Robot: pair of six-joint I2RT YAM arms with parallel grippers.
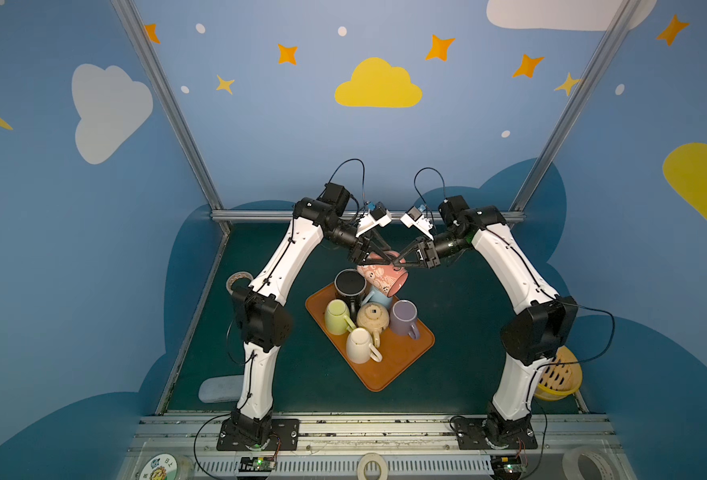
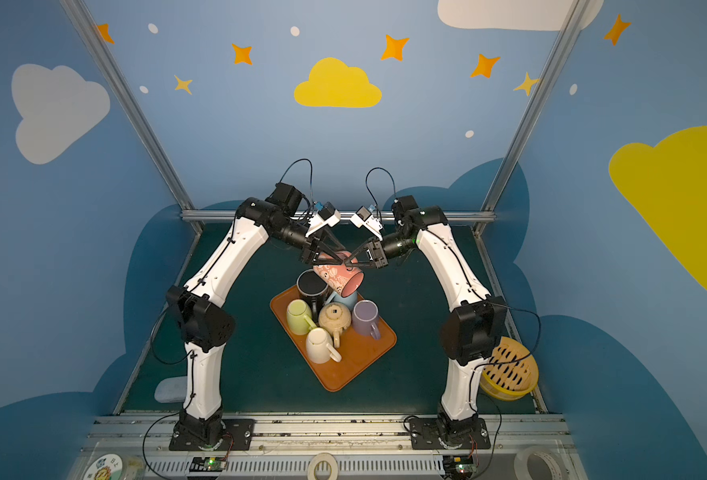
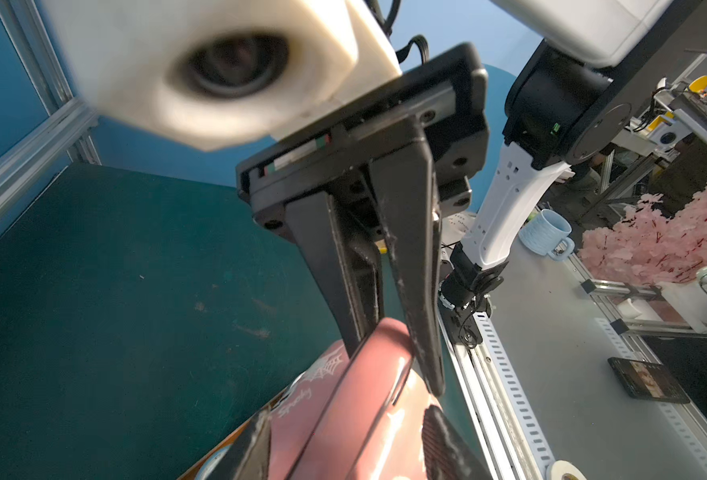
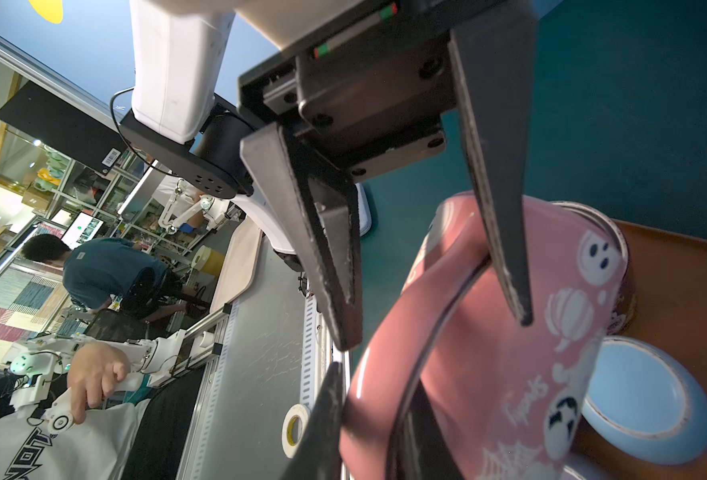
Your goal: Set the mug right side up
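Two hands (image 1: 385, 259) (image 1: 397, 262) grip the pink mug (image 1: 385, 277).

Both arms arch up from their near bases and bend inward, meeting high over the middle. The left gripper (image 1: 379, 258) has its fingers spread wide. The right gripper (image 1: 397, 262) points leftward with fingers narrowed together, apparently pinching, tips nearly touching the left's.

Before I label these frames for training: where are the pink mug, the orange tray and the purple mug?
pink mug (image 1: 385, 277), top view, patterned side wall
orange tray (image 1: 389, 365), top view, bare floor near front corner
purple mug (image 1: 403, 318), top view, upturned base
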